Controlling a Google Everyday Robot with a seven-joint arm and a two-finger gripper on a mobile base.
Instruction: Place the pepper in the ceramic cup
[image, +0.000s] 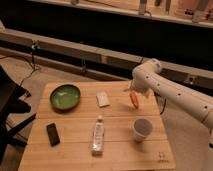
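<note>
The pepper (134, 99), small and orange-red, lies below my gripper (133, 95) at the end of the white arm (165, 90), on the right part of the wooden table (75, 150). The gripper is open. The ceramic cup (142, 129), whitish with a dark inside, stands upright on the table nearer the front, a little right of and below the pepper in the camera view. Pepper and cup are apart.
A green bowl (65, 96) sits at the back left of the table. A white packet (103, 99) lies at the back middle, a clear bottle (98, 134) lies in the front middle, and a black object (53, 134) lies at the front left. Dark rails run behind the table.
</note>
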